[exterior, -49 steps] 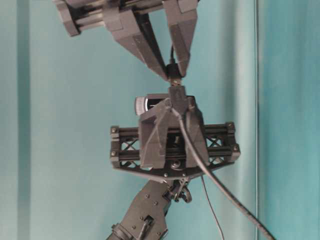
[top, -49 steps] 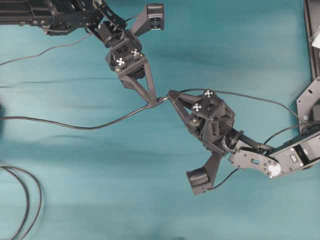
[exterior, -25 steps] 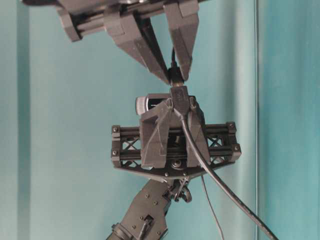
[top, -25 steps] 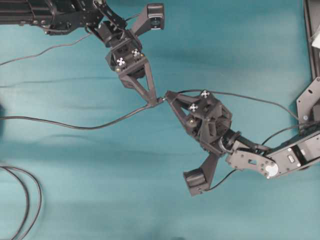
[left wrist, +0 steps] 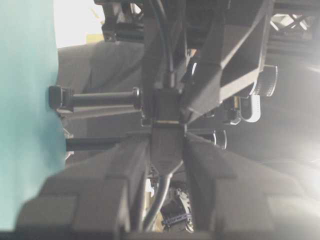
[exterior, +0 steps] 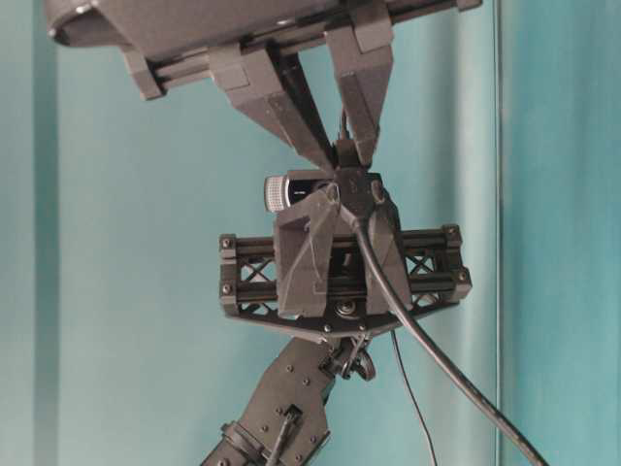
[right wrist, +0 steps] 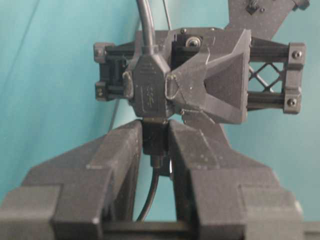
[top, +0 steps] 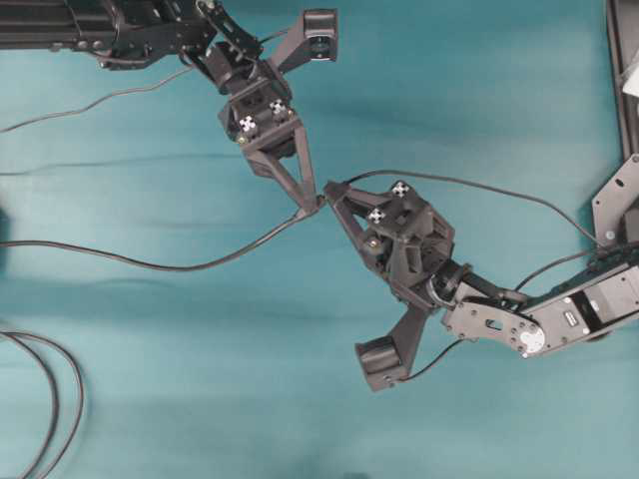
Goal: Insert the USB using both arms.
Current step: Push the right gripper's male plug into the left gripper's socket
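My left gripper point(right wrist: 162, 95) pinches the socket end point(right wrist: 149, 92); right gripper point(right wrist: 156, 145) pinches the USB point(right wrist: 155, 136) btwn its fingertips, tips butted. Light, rigid plug; cable point(top: 200, 259) limp. Hold the body, near tip.

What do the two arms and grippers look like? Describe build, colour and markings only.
Both arms are black. The left gripper and right gripper have lattice-framed bodies, long pointed triangular grey fingers and small black-and-white square markers on top. Each wrist carries a black camera, and thin black wires run along the arms.
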Controlling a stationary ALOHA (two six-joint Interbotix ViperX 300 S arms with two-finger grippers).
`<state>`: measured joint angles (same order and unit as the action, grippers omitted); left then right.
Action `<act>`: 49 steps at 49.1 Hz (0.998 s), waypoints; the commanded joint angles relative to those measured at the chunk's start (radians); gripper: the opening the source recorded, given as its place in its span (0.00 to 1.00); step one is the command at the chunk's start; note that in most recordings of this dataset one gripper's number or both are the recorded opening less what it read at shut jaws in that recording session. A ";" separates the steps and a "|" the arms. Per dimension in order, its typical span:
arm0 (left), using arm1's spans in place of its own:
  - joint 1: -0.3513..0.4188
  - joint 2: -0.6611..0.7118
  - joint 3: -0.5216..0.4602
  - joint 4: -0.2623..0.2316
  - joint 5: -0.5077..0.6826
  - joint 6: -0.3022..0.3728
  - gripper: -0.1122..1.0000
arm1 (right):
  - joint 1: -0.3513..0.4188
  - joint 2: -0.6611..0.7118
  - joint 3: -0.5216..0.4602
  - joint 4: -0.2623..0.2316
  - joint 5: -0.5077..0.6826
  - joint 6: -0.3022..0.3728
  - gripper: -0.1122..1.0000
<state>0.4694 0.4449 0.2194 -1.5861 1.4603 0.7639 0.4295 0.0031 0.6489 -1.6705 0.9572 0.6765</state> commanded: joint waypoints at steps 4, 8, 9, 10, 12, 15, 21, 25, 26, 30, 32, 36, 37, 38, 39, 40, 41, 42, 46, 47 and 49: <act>0.034 -0.014 -0.031 -0.006 -0.008 -0.005 0.33 | 0.029 -0.011 -0.054 -0.011 -0.040 0.002 0.28; 0.037 -0.014 -0.032 -0.008 -0.008 -0.006 0.33 | 0.028 -0.011 -0.052 -0.012 -0.041 0.000 0.28; 0.038 -0.014 -0.032 -0.006 -0.008 -0.006 0.33 | 0.029 -0.011 -0.052 -0.012 -0.040 0.000 0.28; 0.038 -0.014 -0.032 -0.006 -0.008 -0.006 0.33 | 0.029 -0.011 -0.052 -0.012 -0.040 0.000 0.28; 0.037 -0.014 -0.032 -0.006 -0.008 -0.006 0.33 | 0.029 -0.011 -0.051 -0.011 -0.040 0.000 0.28; 0.037 -0.014 -0.031 -0.006 -0.008 -0.006 0.33 | 0.029 -0.011 -0.048 -0.011 -0.037 0.000 0.28; 0.038 -0.017 -0.031 -0.006 -0.008 -0.006 0.33 | 0.026 -0.011 -0.046 -0.011 -0.026 0.002 0.28; 0.037 -0.021 -0.031 -0.005 -0.008 -0.008 0.33 | 0.025 -0.006 -0.034 -0.009 0.003 0.000 0.28; 0.037 -0.021 -0.031 -0.003 -0.008 -0.008 0.33 | 0.028 -0.006 -0.032 -0.008 0.012 0.000 0.28; 0.037 -0.025 -0.032 -0.003 -0.006 -0.009 0.33 | 0.031 -0.006 -0.037 0.009 0.025 0.005 0.28; 0.035 -0.028 -0.032 -0.003 -0.008 -0.011 0.33 | 0.031 -0.006 -0.037 0.011 0.021 0.009 0.28; 0.029 -0.031 -0.034 -0.005 -0.005 -0.020 0.33 | 0.029 -0.011 -0.037 0.014 -0.002 0.020 0.28; 0.028 -0.031 -0.032 -0.003 -0.005 -0.021 0.33 | 0.028 -0.012 -0.037 0.015 -0.009 0.023 0.28; 0.028 -0.031 -0.032 -0.003 -0.003 -0.025 0.33 | 0.026 -0.017 -0.037 0.018 -0.020 0.026 0.28; 0.025 -0.032 -0.034 -0.003 -0.002 -0.026 0.33 | 0.025 -0.023 -0.038 0.026 -0.032 0.032 0.28; 0.023 -0.031 -0.034 -0.003 -0.002 -0.028 0.33 | 0.023 -0.028 -0.038 0.031 -0.040 0.034 0.28; 0.021 -0.032 -0.032 -0.003 -0.002 -0.029 0.33 | 0.018 -0.032 -0.038 0.035 -0.046 0.037 0.28; 0.020 -0.032 -0.032 -0.003 0.000 -0.031 0.33 | 0.015 -0.038 -0.040 0.037 -0.052 0.041 0.28; 0.012 -0.032 -0.034 -0.003 0.003 -0.034 0.33 | 0.003 -0.058 -0.040 0.041 -0.061 0.051 0.28; 0.011 -0.032 -0.034 -0.005 0.003 -0.034 0.33 | -0.002 -0.061 -0.040 0.041 -0.061 0.052 0.28; 0.008 -0.032 -0.032 -0.005 0.003 -0.034 0.33 | -0.008 -0.066 -0.043 0.041 -0.060 0.052 0.28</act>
<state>0.4725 0.4449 0.2132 -1.5815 1.4680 0.7424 0.4234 -0.0291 0.6473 -1.6245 0.9127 0.7225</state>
